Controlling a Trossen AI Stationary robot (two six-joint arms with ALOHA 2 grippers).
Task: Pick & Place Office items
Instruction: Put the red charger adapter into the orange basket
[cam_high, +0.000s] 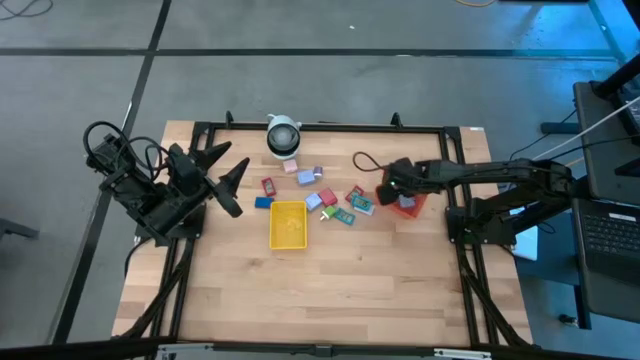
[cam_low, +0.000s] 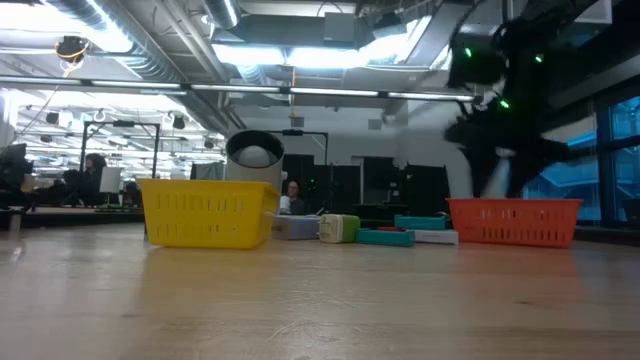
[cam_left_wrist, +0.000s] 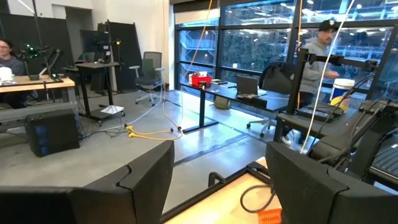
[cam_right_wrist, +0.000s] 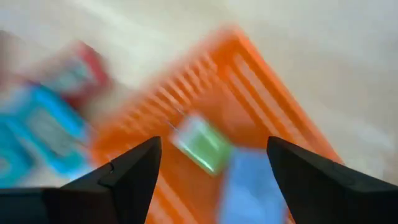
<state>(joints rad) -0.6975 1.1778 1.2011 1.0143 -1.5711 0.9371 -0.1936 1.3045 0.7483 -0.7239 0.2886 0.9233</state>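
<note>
Looking straight down: right gripper (cam_high: 392, 186) hovering over the red-orange tray (cam_high: 408, 205) at the right of the wooden surface (cam_high: 330, 290), jaws spread wide and holding nothing; left gripper (cam_high: 232, 188) raised at the left, jaws wide, empty. Office items (cam_high: 322, 195) scattered between the yellow tray (cam_high: 288, 224) and the red-orange one, near a white round object (cam_high: 283, 136).

Seen level from the surface: yellow tray (cam_low: 208, 212) left, red-orange tray (cam_low: 514, 221) right, flat packets (cam_low: 385, 232) lying between them.

From the left wrist: two dark fingers (cam_left_wrist: 143, 186) well apart, nothing between, only the room beyond.

From the right wrist: fingers (cam_right_wrist: 134, 171) apart above the red-orange tray (cam_right_wrist: 205, 99); a green packet (cam_right_wrist: 204, 144) and a blue block (cam_right_wrist: 252, 186) lying inside, ungripped.
</note>
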